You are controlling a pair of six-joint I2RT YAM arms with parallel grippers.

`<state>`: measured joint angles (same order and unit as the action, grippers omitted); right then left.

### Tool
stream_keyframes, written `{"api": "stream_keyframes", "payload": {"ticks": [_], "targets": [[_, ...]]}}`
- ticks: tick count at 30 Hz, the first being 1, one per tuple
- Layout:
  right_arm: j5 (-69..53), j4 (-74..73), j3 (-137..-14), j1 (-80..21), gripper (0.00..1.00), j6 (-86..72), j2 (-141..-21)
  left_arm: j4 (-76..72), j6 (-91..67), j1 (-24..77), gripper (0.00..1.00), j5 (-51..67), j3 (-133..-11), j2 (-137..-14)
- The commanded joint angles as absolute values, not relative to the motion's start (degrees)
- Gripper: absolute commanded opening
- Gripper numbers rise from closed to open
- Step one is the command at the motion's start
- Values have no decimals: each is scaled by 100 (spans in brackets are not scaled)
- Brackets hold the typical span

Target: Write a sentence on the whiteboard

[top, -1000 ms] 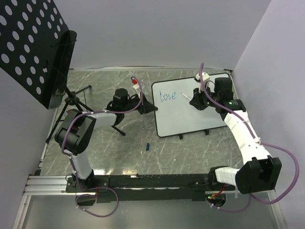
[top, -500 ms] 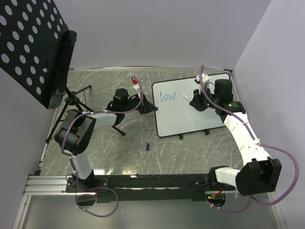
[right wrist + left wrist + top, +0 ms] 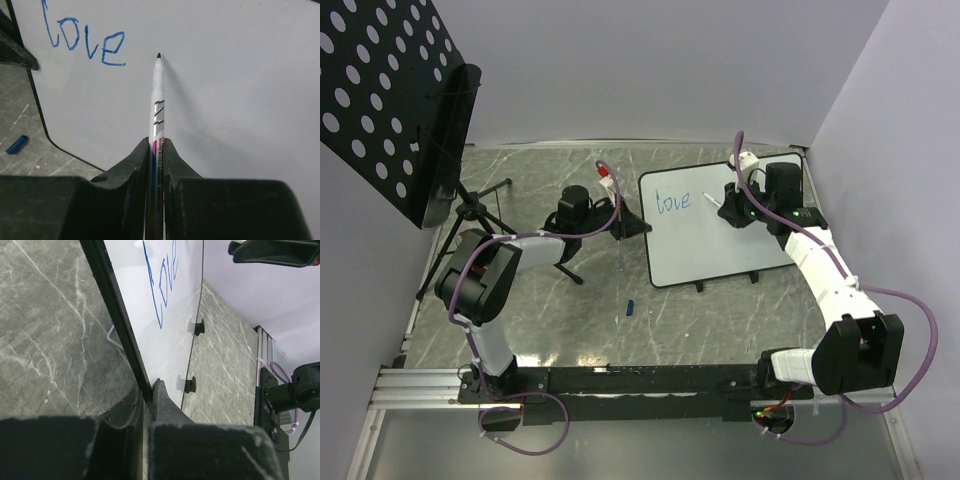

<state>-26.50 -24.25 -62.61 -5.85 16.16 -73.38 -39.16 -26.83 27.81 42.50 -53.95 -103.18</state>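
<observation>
Both clamped, right gripper (image 3: pixel 157 146) on slim white marker (image 3: pixel 158 100), left gripper (image 3: pixel 148 390) on black rim of glossy whiteboard (image 3: pixel 710 245)

whiteboard (image 3: pixel 240 75) cropped, marker (image 3: pixel 157 100) rear hidden

Soft, bright light fills all three views and falls evenly across the tabletop (image 3: pixel 720 320). From the right wrist, the marker (image 3: pixel 158 95) casts a faint shadow rightward on the whiteboard (image 3: pixel 240 75). The right pincer (image 3: pixel 156 144), nearest the lens, looks dark and blurred.
</observation>
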Motion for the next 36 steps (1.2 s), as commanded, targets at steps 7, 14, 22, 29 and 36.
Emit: {"api": "stream_keyframes", "payload": {"ticks": [7, 14, 22, 29, 36], "targets": [[-2558, -2039, -6618, -642, 0, 1433, -7497, -3858, -1881, 2883, 1, 4131, -5379, -10213], [-2496, -2004, -6688, -659, 0, 1371, -7585, -3885, -1898, 2892, 1, 4140, -5370, -10213], [-2434, -2276, -6689, -659, 0, 1485, -7682, -3867, -1881, 2900, 1, 4122, -5370, -10204], [-2584, -2426, -6521, -642, 0, 1600, -7392, -3885, -1907, 2892, 1, 4122, -5370, -10222], [-2874, -2434, -6600, -650, 0, 1521, -7023, -3867, -1899, 2892, 1, 4113, -5388, -10213]]}}
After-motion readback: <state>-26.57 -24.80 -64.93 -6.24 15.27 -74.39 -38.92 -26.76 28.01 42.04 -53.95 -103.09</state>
